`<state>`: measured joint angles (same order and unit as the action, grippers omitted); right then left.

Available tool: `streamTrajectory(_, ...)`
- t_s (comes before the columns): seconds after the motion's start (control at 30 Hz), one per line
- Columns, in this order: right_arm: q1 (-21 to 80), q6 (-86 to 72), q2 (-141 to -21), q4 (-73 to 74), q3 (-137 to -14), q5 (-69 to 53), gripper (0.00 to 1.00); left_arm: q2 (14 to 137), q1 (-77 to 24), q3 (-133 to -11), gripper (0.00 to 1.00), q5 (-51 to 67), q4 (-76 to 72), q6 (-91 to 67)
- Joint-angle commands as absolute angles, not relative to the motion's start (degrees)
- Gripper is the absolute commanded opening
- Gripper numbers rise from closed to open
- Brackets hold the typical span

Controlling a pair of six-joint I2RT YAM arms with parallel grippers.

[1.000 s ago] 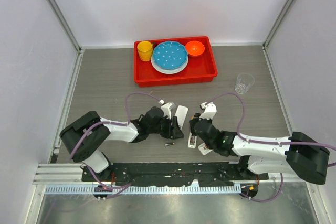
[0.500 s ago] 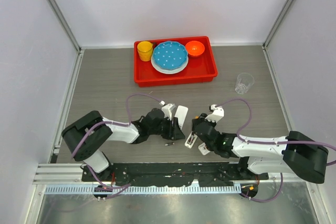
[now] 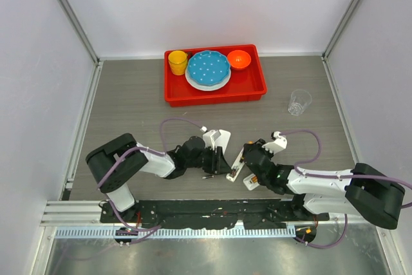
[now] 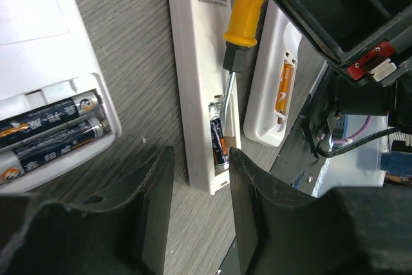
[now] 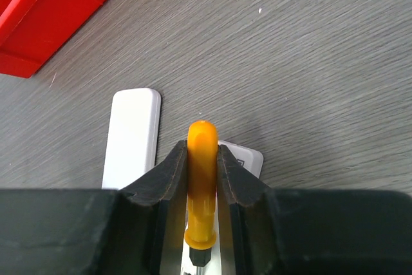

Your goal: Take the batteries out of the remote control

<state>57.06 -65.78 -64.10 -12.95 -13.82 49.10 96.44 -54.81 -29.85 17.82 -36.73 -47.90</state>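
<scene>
- A battery [image 4: 219, 147] sits in the open bay of the slim remote [image 4: 196, 62]. Two more batteries [image 4: 51, 130] lie in a wider remote [image 4: 38, 43] at its 9 o'clock.
- My right pincer [image 5: 202, 152] is clenched on the screwdriver [image 5: 201, 217], whose tip is in that bay.
- My left pincer [image 4: 199, 210] straddles the slim remote's 6 o'clock end; I can't tell if it grips.
- Tray [image 3: 251, 88] at 12 o'clock, well apart.

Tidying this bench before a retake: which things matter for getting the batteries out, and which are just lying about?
In the job: batteries, narrow remote, wide remote, orange-handled screwdriver in the right gripper.
Lying about: red tray, blue plate, yellow cup, orange bowl, clear glass.
</scene>
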Motion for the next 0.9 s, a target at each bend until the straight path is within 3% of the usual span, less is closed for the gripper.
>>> streamTrajectory(0.0,56.43,-68.29,-64.95,-16.08,-15.12,50.19,0.01,98.17,-55.9,-31.11,0.43,18.28,-41.92,-49.48)
streamTrajectory(0.57,55.63,-64.16,-63.45,-15.65,-16.34,44.56,0.01,102.75,-58.97,-32.43,0.41,17.23,-49.04,-52.82)
streamTrajectory(0.87,55.46,-59.07,-65.22,-16.61,-19.33,42.19,0.01,94.85,-58.89,-30.85,0.44,10.47,-42.82,-51.16)
